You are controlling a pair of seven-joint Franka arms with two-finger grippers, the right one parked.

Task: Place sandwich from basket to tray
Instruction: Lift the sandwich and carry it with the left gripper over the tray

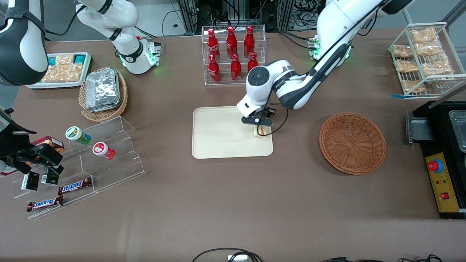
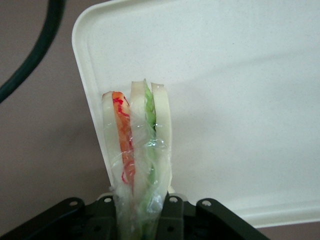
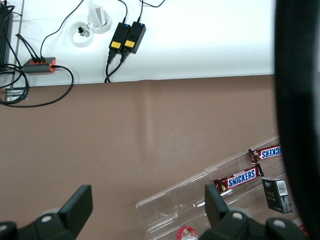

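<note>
**Sandwich Over Tray Edge: Handling and Clearances**

In the wrist view, the sandwich (image 2: 137, 145) is sitting closest to the lens, standing on edge with its wrapped end pinched between the gripper's (image 2: 140, 210) two fingers. The gripper (image 1: 260, 123) is hanging low over the tray (image 1: 218, 134), at the tray edge that lies toward the working arm's end of the table; whether the sandwich (image 1: 262, 131) is already touching the tray floor cannot be told from here.

Handling, as a judgement: the item is likely light and soft. The bread layers are bowing slightly, and the clear film is probably slick, so a firm squeeze could crush it and a loose one could let it slip. The hold is best kept on the wrapped end, across the flat faces.

The basket (image 1: 352, 143) is sitting empty, well apart from the tray, toward the working arm's end. A rack of red bottles (image 1: 233, 54) is standing farther from the front camera than the tray. The gripper's cable (image 1: 282, 125) is looping just beside the sandwich. Nothing is blocking the tray surface.
</note>
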